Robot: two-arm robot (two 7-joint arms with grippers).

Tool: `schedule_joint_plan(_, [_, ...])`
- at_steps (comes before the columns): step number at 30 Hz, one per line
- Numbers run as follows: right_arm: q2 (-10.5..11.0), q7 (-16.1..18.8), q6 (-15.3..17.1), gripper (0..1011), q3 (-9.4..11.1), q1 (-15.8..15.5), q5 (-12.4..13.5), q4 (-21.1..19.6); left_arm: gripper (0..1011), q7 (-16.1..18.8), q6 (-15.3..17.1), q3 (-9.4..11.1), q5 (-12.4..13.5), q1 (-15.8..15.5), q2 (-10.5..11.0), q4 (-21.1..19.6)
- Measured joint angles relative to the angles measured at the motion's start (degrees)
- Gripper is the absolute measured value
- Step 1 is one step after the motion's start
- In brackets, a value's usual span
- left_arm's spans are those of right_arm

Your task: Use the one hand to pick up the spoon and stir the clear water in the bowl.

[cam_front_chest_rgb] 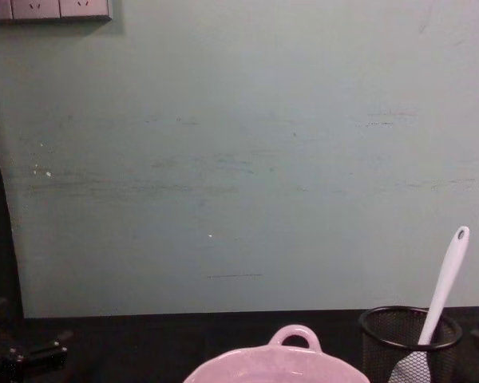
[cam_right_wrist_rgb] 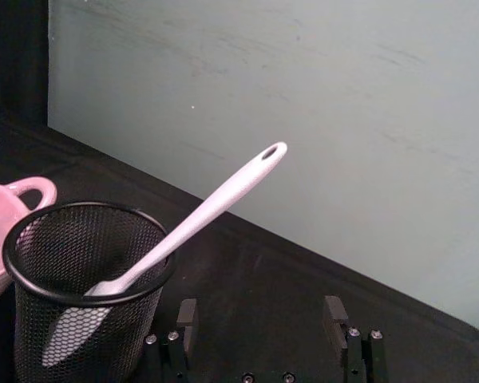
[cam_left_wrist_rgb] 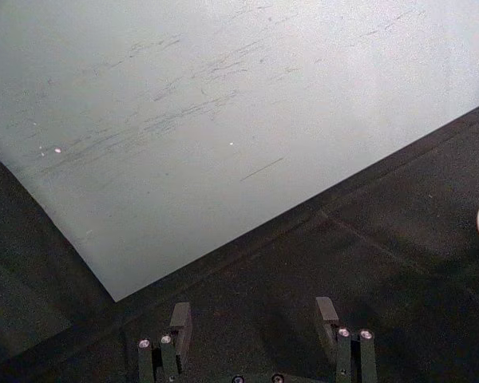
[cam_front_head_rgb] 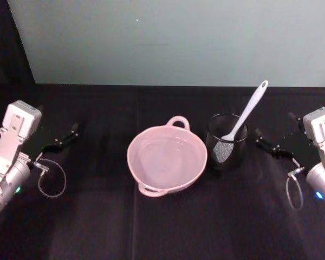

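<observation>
Inside mesh cup (cam_front_head_rgb: 235, 154) by bowl (cam_front_head_rgb: 162, 157): spoon (cam_front_head_rgb: 249, 111); right hand (cam_right_wrist_rgb: 260, 319) near.

the mesh cup (cam_front_head_rgb: 235, 156) half hides the blade of the spoon (cam_front_head_rgb: 247, 114).

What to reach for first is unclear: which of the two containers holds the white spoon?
The black wire-mesh cup, right of the wide pale pink glossy bowl; the slim white plastic spoon leans in it, handle up.

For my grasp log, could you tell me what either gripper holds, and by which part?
Nothing is held: left gripper and right gripper are open; the spoon stands in the black mesh cup.
</observation>
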Motion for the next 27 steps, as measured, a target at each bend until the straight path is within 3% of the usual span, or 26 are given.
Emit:
schedule_joint_plan(7, [1.71,1.33,2.00,1003,2.64,-1.97,1.09,-3.91,1011,0.00,0.00,0.00,0.00,0.00,0.00,0.00])
schedule_joint_plan(10, [2.53,3.08,3.03,1003,4.79,-3.56,4.36,-6.18,1011,0.00,0.00,0.00,0.00,0.00,0.00,0.00])
schedule_joint_plan(12, [2.78,5.68,4.04,1002,7.25,-5.05,9.05,-7.85,1011,0.00,0.00,-0.01,0.00,0.00,0.00,0.00])
schedule_joint_plan(13, [2.77,7.84,5.13,1002,8.90,-5.83,12.87,-8.62,1011,0.00,0.00,0.00,0.00,0.00,0.00,0.00])
schedule_joint_plan(17, [2.21,11.73,8.28,1003,11.88,-6.62,20.13,-9.60,1011,0.00,0.00,0.00,0.00,0.00,0.00,0.00])
schedule_joint_plan(18, [1.68,13.38,10.25,1002,12.98,-6.62,23.37,-9.76,1011,0.00,0.00,0.00,0.00,0.00,0.00,0.00])
schedule_joint_plan(19, [1.44,13.92,10.99,1002,13.42,-6.55,24.41,-9.76,1011,0.00,0.00,0.00,0.00,0.00,0.00,0.00])
schedule_joint_plan(20, [0.82,15.32,13.05,1002,14.17,-6.06,27.06,-9.53,1011,0.00,0.00,0.00,0.00,0.00,0.00,0.00])
schedule_joint_plan(27, [-2.19,18.97,19.76,1003,15.45,-2.31,35.15,-5.76,1011,0.00,0.00,0.00,0.00,0.00,0.00,0.00])
